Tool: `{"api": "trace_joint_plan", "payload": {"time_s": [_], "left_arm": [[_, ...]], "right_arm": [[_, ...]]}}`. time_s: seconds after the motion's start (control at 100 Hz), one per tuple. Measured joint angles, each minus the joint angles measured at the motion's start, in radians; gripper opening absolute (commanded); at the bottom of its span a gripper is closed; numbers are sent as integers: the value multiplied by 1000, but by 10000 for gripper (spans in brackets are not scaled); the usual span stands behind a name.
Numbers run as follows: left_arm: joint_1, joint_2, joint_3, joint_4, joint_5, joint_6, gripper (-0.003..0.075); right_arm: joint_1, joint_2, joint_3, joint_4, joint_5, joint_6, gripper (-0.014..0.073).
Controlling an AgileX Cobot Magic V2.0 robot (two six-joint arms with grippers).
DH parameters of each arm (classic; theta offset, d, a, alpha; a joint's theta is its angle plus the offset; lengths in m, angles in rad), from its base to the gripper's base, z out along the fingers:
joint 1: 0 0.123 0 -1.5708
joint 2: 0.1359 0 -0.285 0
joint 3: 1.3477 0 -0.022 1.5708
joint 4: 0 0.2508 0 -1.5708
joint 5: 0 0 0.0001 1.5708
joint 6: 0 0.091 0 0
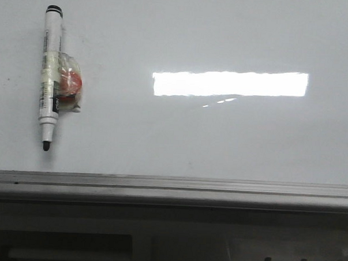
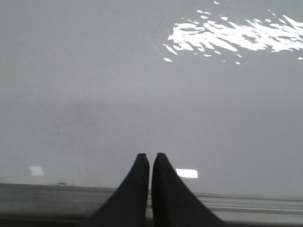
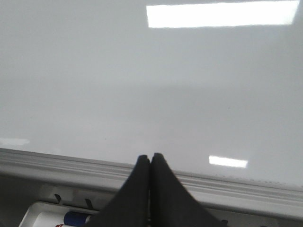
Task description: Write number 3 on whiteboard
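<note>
Standing upright before the robot, the whiteboard [image 1: 220, 138] fills most of the front view; its surface is glossy white-grey and carries a bright rectangular glare [image 1: 230, 84] toward the right; a grey metal rail [image 1: 171, 188] runs along its bottom edge. No drawn line of the number 3 can be seen on the board in any view; only a few faint small specks show. A white marker pen [image 1: 50, 79] is on the board at the far left, its black cap end pointing away from the rail and its dark tip toward it; a lump of clear tape with an orange-red piece inside [image 1: 70, 85] sticks to its side.

In the left wrist view, the left gripper [image 2: 150, 157] has its two dark fingers almost together, with only a thin gap, and nothing is between them; it sits over the rail with the board beyond. In the right wrist view, the right gripper [image 3: 150, 157] is closed with the fingers touching and holds nothing; under it, a tray [image 3: 33, 213] holds a marker with a blue part [image 3: 75, 219].
</note>
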Motion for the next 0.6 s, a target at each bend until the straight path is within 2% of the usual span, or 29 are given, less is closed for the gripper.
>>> {"api": "trace_joint_plan", "payload": {"time_s": [0.6], "left_arm": [[0,0,0,0,0,0,-21]], "right_arm": [[0,0,0,0,4,2,-61]]}}
